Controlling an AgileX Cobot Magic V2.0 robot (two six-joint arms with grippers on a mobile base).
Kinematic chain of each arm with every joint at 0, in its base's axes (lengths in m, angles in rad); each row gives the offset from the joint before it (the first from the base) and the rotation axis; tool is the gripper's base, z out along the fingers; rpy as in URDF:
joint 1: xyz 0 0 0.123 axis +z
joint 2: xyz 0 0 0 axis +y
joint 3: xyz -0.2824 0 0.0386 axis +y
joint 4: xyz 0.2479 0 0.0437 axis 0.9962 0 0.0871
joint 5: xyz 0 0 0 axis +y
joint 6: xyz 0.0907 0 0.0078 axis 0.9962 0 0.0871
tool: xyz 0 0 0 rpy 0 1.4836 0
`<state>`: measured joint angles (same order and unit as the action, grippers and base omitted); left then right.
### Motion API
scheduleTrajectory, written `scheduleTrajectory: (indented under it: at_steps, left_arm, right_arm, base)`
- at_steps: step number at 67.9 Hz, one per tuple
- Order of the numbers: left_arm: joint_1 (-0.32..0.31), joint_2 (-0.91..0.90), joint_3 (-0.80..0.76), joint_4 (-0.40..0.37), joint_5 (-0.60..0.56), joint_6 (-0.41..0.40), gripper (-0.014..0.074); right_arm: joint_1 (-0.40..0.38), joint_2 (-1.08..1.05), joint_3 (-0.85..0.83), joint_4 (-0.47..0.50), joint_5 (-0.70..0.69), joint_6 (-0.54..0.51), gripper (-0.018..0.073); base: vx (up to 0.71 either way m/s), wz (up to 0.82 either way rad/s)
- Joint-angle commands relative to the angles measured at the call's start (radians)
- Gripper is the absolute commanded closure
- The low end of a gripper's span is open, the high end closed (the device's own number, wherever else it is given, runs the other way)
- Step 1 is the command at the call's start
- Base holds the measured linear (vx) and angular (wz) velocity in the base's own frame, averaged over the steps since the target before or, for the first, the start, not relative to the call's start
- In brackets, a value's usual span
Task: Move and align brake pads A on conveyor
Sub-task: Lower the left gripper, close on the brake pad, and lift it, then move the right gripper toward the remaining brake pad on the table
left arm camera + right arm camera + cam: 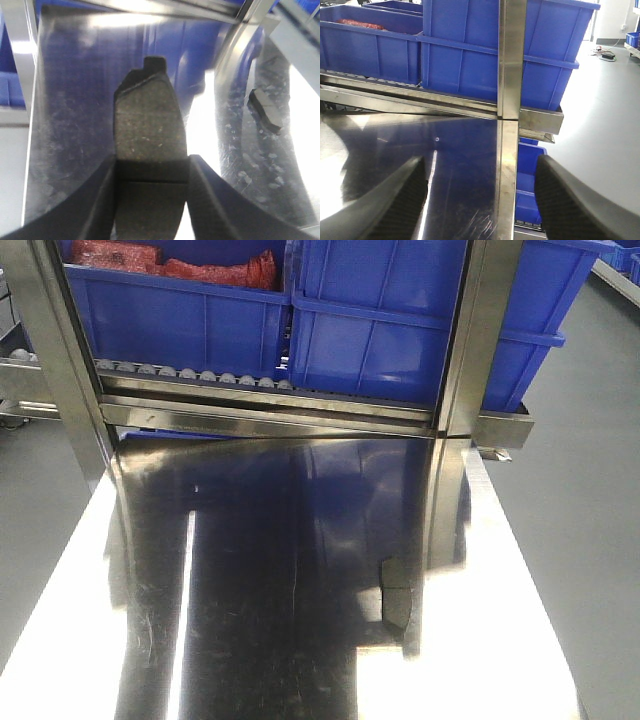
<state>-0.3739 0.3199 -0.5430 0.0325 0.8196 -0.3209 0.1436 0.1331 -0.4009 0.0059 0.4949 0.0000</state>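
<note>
So the left gripper is pinching one brake pad. Its fingers squeeze the long edges at the near end, so most of the pad sticks out front. My guess is that grip stops it twisting so it can be laid down square. The long axis runs straight away from the wrist, friction face toward the camera, small tab at the far end aimed at the rack. It's over the shiny steel surface of the conveyor. A second pad lies flat on the steel off to the right, angled. The right gripper is spread wide with nothing in it, facing the blue bins.
</note>
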Motion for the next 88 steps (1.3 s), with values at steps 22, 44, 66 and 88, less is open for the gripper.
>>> scheduleTrajectory:
  at_steps: [22, 44, 66, 88]
  left_arm:
    - [-0.004, -0.151, -0.001, 0.078, -0.034, -0.001, 0.0603]
    - [-0.004, -0.151, -0.001, 0.078, -0.034, -0.001, 0.0603]
    - [-0.004, -0.151, -0.001, 0.078, -0.034, -0.001, 0.0603]
    - [-0.004, -0.151, -0.001, 0.078, -0.034, -0.001, 0.0603]
  right_arm:
    - [-0.002, 0.013, -0.023, -0.006, -0.074, 0.0, 0.0106]
    - [-0.002, 0.013, -0.023, -0.006, -0.074, 0.0, 0.0106]
    - [-0.002, 0.013, -0.023, -0.006, -0.08, 0.0, 0.0106]
    - [-0.002, 0.126, -0.062, 0.008, -0.039, 0.022, 0.0107]
  base:
    - [0.0, 0.0]
    - [0.0, 0.0]
    - [0.0, 0.0]
    - [0.0, 0.0]
